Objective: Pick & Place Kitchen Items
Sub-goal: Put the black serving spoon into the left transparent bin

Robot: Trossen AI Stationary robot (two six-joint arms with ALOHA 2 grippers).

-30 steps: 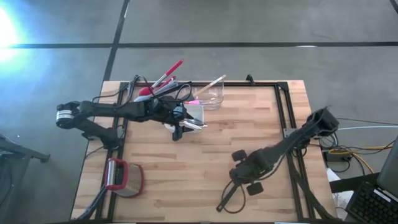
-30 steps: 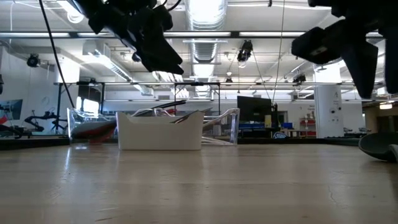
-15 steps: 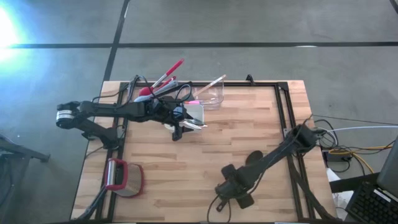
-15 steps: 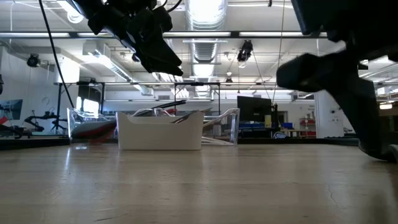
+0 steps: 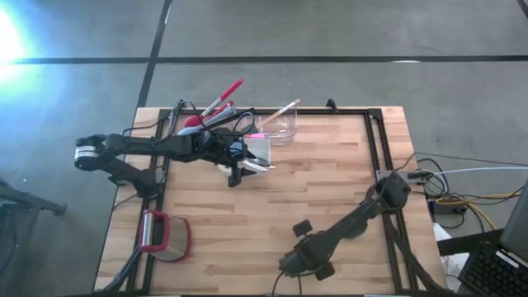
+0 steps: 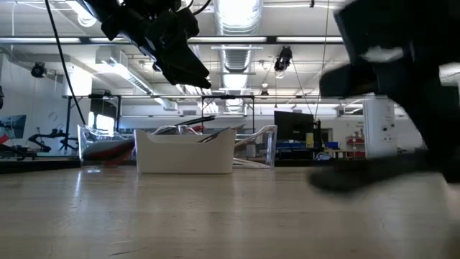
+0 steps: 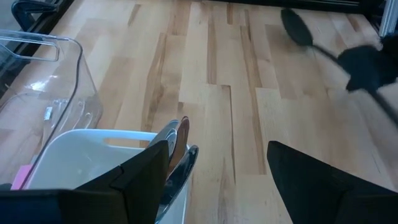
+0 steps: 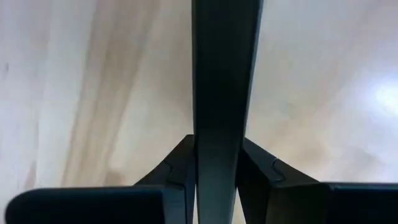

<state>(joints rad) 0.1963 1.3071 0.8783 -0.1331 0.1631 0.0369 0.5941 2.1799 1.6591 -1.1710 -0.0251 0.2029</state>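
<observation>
One stiff, light black utensil [image 8: 217, 93], likely slippery, sits clamped along its flat handle in the right pincer [image 8: 214, 171]; left pincer [image 7: 217, 168] hovers open.

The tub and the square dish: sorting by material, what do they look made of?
The tub looks like clear glossy plastic: the wood shows through its walls. The square dish is opaque white, matte; plastic or ceramic, hard to tell.
</observation>
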